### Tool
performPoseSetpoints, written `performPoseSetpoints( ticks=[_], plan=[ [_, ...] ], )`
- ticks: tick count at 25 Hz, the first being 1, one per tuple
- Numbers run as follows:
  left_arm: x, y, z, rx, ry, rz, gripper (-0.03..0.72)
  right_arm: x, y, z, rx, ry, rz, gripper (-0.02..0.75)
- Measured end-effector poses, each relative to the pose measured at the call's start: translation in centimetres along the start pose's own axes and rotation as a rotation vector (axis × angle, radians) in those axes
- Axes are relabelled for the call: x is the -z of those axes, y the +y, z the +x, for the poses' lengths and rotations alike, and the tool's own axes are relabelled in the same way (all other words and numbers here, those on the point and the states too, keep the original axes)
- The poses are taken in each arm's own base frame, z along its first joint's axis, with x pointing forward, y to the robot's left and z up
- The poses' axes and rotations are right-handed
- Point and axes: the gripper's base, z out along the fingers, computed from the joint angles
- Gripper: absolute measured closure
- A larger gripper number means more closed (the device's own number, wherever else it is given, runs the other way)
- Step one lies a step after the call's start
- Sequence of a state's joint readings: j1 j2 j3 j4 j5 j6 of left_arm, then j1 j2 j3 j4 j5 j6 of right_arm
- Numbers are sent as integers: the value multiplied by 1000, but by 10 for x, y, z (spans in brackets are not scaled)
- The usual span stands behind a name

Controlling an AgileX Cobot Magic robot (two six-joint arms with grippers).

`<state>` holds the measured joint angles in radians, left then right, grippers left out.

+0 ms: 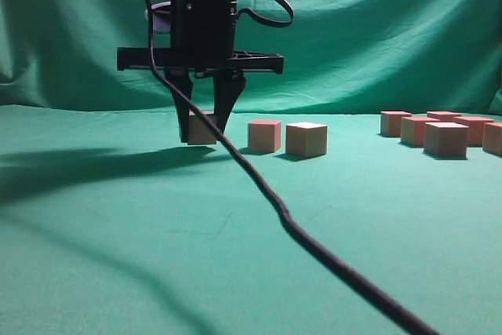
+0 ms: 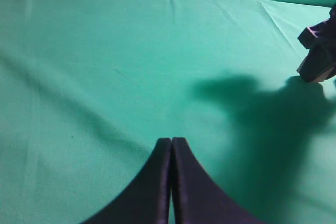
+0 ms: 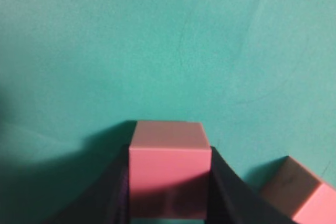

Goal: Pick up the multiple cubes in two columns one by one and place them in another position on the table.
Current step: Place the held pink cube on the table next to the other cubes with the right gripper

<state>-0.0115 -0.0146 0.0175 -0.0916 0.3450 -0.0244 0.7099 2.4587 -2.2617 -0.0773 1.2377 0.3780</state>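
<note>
Cubes, pink-topped, counted for you from the exterior view: three in a near row and a cluster of six further along the green worktop (image 1: 118, 225).

Item 1, gripped cube (image 1: 201, 129): it sits between the fingers of the right end effector (image 1: 205, 127), which has reached across to the left of the view. Your right wrist view shows the same cube (image 3: 168, 174) with a dark finger pressed against each side face, so the end effector is closed to the cube's width and has hold of it. From the exterior view the cube's base appears to be on or just at the cloth; you cannot tell for certain whether it is touching.

Item 2, second cube (image 1: 264, 136): just right of the gripped cube, apart from it. A corner of a neighbouring cube (image 3: 299, 195) shows at the lower right of the right wrist view.

Item 3, third cube (image 1: 306, 140): just right of the second, slightly nearer the camera.

Item 4, cube cluster (image 1: 443, 131): well apart to the right of the gripped cube, set in two short lines.

Item 5, left end effector (image 2: 171, 148): fingers pressed together, nothing between them, over bare cloth.

Item 6, black cable (image 1: 314, 245): runs from the right arm diagonally towards the lower right.
</note>
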Motion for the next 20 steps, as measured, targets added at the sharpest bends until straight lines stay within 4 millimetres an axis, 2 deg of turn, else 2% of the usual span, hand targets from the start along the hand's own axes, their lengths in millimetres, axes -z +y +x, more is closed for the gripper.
performPoseSetpoints(
  ticks=[16,20],
  plan=[
    [0,0,0,0,0,0,688,-1,2,1,35,11,-22,477],
    [0,0,0,0,0,0,688,10,2,0,54,-10,-29,477]
  ],
)
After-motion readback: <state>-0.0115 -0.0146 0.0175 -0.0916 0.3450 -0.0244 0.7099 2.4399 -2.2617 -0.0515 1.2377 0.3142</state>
